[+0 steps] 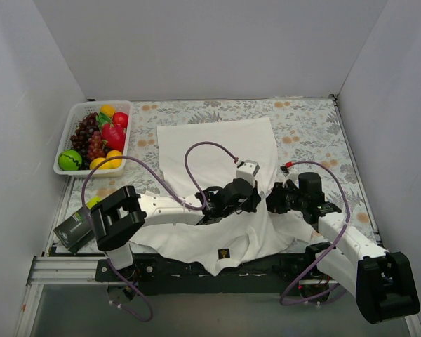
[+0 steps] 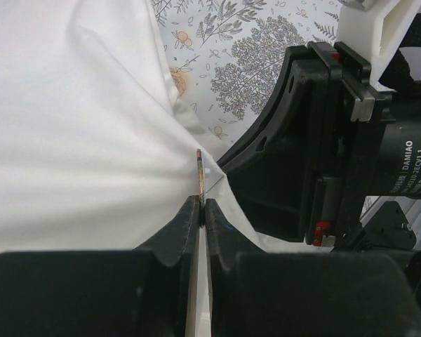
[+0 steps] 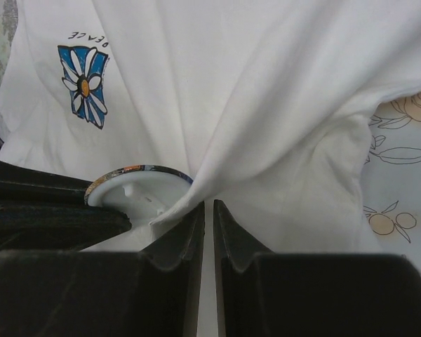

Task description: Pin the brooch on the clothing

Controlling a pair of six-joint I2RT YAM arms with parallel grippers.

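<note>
Floral surface (image 1: 302, 133) underneath. Pinches round silvery-backed button brooch (image 3: 126, 186) edge-on in left claw (image 2: 202, 207), just left of right claw (image 3: 205, 207) nipping fold of white T-shirt (image 3: 266, 105).

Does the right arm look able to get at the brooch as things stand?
Probably yes, but not freely. The brooch lies right beside the right end effector. However, the left end effector is shut on it, and the right one seems to pinch a fold of the T-shirt.
</note>
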